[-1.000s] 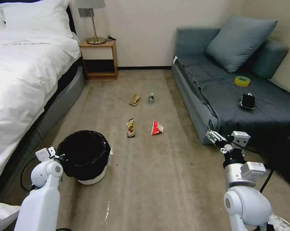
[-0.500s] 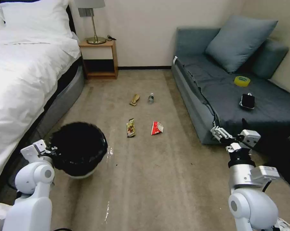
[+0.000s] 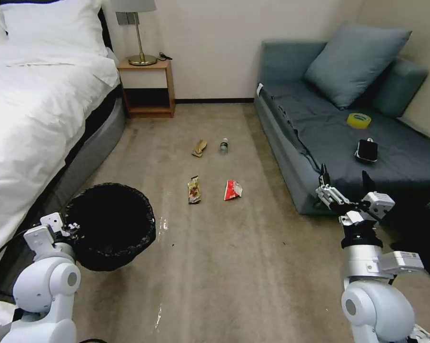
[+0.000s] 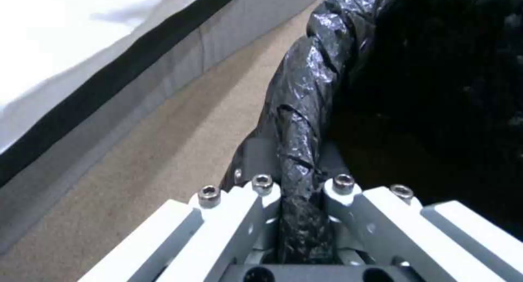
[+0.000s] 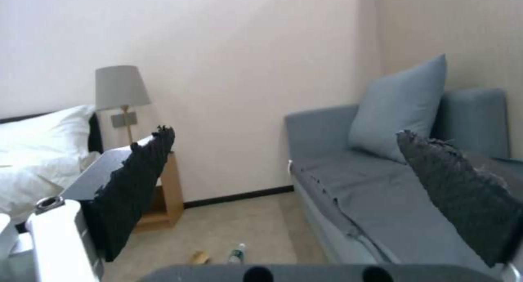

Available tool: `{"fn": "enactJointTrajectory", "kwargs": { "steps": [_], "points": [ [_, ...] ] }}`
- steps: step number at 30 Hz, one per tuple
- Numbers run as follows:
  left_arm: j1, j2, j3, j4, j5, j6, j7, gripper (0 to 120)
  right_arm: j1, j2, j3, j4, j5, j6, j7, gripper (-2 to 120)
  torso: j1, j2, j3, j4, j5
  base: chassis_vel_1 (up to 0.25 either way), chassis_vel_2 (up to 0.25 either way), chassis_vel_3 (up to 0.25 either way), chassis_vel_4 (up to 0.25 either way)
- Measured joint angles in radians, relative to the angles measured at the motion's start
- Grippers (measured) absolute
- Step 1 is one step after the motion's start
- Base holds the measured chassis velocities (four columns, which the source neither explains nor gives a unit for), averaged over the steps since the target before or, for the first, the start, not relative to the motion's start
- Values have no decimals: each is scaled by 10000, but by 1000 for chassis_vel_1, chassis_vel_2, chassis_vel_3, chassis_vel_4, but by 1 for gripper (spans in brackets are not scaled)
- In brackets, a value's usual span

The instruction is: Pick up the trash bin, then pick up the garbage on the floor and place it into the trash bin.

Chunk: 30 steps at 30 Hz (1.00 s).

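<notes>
Littering tan carpet (image 3: 253,247) — wrappers, scrap, bottle.

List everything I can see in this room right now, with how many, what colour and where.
Round trash bin lined with a black plastic bag: one, black, near left, gripped at its rim.
Red-and-white snack wrapper: one, mid floor.
Brown-gold candy wrapper: one, beside it, toward the bed.
Tan paper scrap: one, farther up the floor.
Small clear bottle with green label: one, next to the scrap.
Yellow tape roll: one, on the grey-blue sofa.
Grey-blue cushion: one, on the sofa.
White bed: one, left.
Wooden nightstand: one, with a brass lamp.
Left hand: shut on the bin's rim.
Right hand: open, raised by the sofa.
</notes>
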Motion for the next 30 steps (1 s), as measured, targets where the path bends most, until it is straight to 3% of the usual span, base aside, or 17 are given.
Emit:
{"fn": "enactJointTrajectory", "kwargs": {
  "steps": [14,30],
  "points": [
    [20,-57,-61,23,48,-5,93,4,-4,-5,6,-101,76,264,-306,100,-1,0,0,0,0,-27,30,36,-27],
    [-189,45,-236,173,1,-21,182,4,-160,102,-51,-41,-34,326,-406,100,0,0,0,0,-1,-215,205,201,-214]
  ]
}}
